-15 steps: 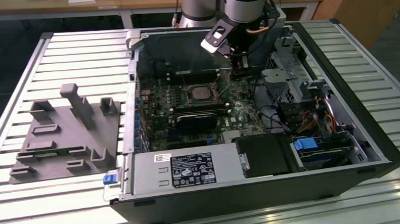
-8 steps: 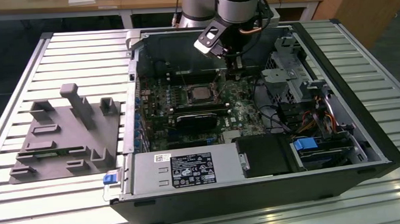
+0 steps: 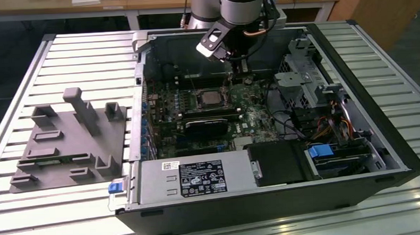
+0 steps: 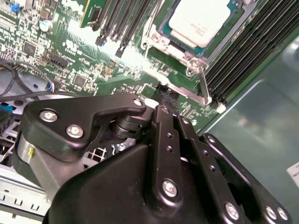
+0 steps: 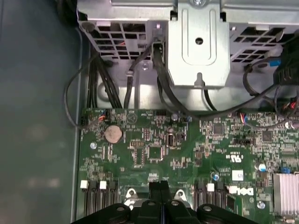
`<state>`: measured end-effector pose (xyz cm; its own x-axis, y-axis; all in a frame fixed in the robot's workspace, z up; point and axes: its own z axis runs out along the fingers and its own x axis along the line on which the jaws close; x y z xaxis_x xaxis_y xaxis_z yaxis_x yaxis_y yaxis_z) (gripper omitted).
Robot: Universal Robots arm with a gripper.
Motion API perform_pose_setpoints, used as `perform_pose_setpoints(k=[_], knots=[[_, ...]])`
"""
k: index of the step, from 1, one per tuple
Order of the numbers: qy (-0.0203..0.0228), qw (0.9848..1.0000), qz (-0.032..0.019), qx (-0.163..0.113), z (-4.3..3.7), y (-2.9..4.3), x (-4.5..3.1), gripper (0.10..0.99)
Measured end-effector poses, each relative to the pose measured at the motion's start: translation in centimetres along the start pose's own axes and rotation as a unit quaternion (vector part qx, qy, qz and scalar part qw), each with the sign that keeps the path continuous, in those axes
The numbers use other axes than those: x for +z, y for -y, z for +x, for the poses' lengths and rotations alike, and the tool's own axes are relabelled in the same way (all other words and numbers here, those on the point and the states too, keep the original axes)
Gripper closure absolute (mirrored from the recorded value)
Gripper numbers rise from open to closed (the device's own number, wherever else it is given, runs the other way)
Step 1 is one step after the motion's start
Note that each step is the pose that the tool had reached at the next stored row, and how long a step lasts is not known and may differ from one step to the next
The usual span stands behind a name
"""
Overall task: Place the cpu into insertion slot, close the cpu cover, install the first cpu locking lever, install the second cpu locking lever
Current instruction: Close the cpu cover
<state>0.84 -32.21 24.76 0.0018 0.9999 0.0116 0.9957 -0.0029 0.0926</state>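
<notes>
The cpu [image 3: 211, 98] lies in the insertion slot [image 3: 196, 91] on the motherboard, its pale metal top showing in the second wrist view [image 4: 200, 18]. The silver cpu cover [image 4: 186, 55] frames the chip and looks lowered over it. A thin silver locking lever [image 4: 204, 89] runs along the socket's edge beside the memory slots. My gripper [image 3: 231, 77] hangs just beyond the socket's far side, its black fingers pressed together. In the first wrist view the gripper [image 5: 161, 186] stands low over the board, and in the second wrist view the gripper [image 4: 163, 95] ends close to the lever's bent end.
The open computer case [image 3: 403, 157] lies on a slatted table. A grey power supply [image 3: 191, 179] sits at its near side, and a drive cage [image 3: 304, 76] with cables at the exterior view's right. A grey fixture block [image 3: 69, 139] stands at the exterior view's left.
</notes>
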Motion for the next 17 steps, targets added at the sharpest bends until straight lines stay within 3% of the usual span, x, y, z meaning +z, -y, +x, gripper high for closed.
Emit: perform_pose_setpoints(k=[9, 17], knots=[[0.0, 1.0, -0.0033, 0.0, 0.0, 1.43, -0.12, 0.984], [0.0, 1.0, -0.0034, 0.0, 0.0, 1.87, -0.14, 0.984]])
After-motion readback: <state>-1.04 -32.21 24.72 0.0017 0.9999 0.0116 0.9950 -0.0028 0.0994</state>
